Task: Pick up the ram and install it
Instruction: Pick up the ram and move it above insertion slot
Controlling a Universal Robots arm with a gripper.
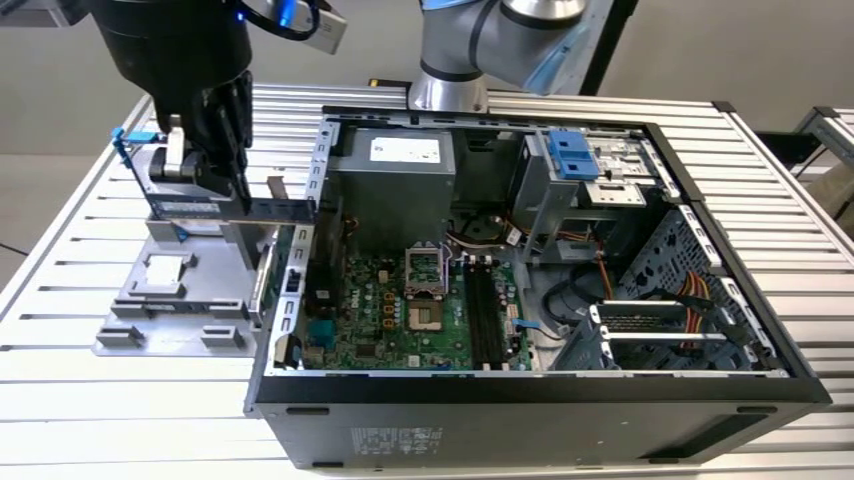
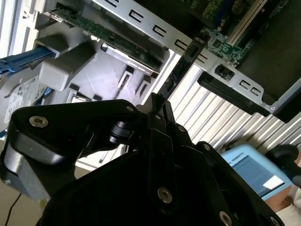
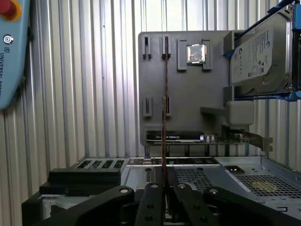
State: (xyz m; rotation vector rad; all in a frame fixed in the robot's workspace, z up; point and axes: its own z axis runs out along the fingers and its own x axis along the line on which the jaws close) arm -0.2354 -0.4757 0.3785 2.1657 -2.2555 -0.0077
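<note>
Black fingers (image 3: 154,202) are clamped on the thin dark blue-green ram stick (image 3: 164,117), held edge-on above the grey plastic holder tray (image 1: 174,300), just outside the open black computer case (image 1: 534,395). Best handled with a firm grip, stick square, well clear of the case wall.

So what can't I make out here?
- ram: edge-on in the first wrist view, so its faces are unseen; the gripper covers its held end.
- ram slots: latches too small to read in the exterior view.
- hard drive: cut off by the first wrist view's edge.
</note>
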